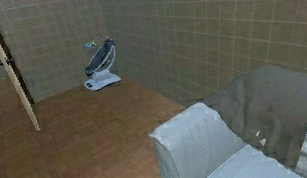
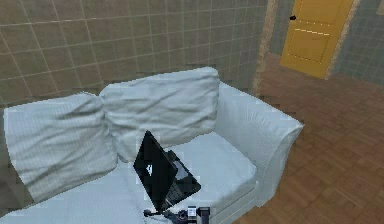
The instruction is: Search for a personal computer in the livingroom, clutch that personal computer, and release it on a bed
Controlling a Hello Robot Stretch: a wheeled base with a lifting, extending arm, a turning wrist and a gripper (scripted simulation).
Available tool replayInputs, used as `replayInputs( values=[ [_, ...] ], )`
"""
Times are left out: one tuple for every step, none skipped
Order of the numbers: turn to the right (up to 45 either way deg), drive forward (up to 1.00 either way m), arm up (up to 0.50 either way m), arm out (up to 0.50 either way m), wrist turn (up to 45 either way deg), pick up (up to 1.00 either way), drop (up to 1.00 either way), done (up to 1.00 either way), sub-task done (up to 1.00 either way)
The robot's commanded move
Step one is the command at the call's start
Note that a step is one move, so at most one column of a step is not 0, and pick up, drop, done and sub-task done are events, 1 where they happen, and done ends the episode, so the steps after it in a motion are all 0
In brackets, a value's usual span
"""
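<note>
An open black laptop [image 2: 163,171] is on or just over the seat of a pale blue sofa [image 2: 255,130], tilted with its screen facing right. In front of it, at the arm side view's bottom edge, are the gripper [image 2: 166,211] and the white marker squares [image 2: 196,212]. I cannot tell whether the gripper holds anything, because the laptop and the sofa seat lie right behind it. Two large back cushions [image 2: 160,105] stand behind the laptop. The same sofa's armrest [image 1: 196,149] fills the forward view's lower right.
A grey throw [image 1: 274,99] lies over the sofa against the tiled wall. A small blue-and-white reclined seat [image 1: 101,66] stands in the far corner. A door leaf [image 1: 5,58] stands open at left. A yellow door [image 2: 318,35] is at upper right, beyond bare wooden floor [image 2: 335,150].
</note>
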Motion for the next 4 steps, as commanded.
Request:
replayInputs(
  values=[
    [0.0,0.00,0.10,0.00,0.0,0.00,0.00,0.00,0.00],
    [0.0,0.00,0.50,0.00,0.0,0.00,0.00,0.00,0.00],
    [0.0,0.00,0.00,0.00,-45.0,0.00,0.00,0.00,0.00],
    [0.0,0.00,0.00,0.00,-39.0,0.00,0.00,0.00,0.00]
  ],
)
